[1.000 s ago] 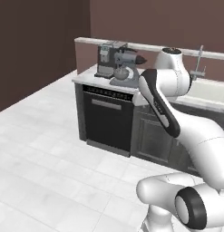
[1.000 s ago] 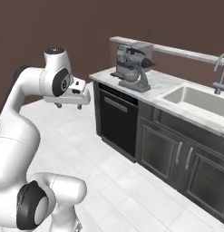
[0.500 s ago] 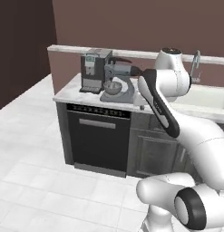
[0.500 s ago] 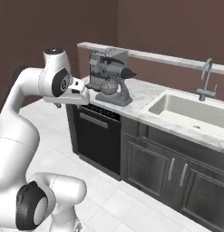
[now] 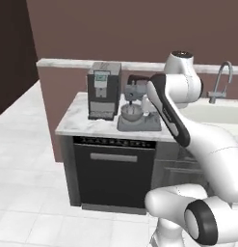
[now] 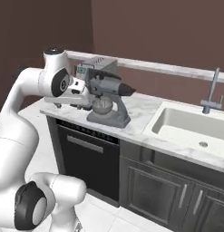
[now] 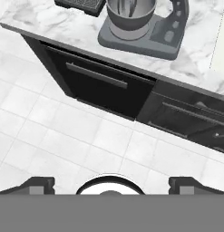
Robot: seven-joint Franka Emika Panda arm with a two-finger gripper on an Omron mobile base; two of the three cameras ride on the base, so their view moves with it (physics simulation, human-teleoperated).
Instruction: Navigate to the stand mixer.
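The stand mixer [image 6: 109, 97] is grey with a dark-topped tilt head, a flat grey base and a small metal bowl. It stands on the marble counter [image 6: 140, 108], straight ahead of me. In the left base view the stand mixer [image 5: 135, 112] is partly hidden behind my forearm. In the hand view the stand mixer [image 7: 145, 25] sits at the top, seen from above, bowl to the left. My gripper [image 7: 111, 183] is open and holds nothing. It hangs over the floor in front of the counter.
A boxy grey-black coffee machine [image 5: 103, 89] with a small screen stands just left of the mixer. A black dishwasher [image 5: 114, 171] sits under the counter. To the right are dark cabinets [image 6: 177, 186], a sink [image 6: 195, 129] and a faucet [image 6: 213, 90]. White floor tiles [image 7: 63, 136] lie in front.
The whole picture has shifted as the base drove and turned. The counter with mixer and coffee machine is now nearer and more central. My arm keeps its pose.
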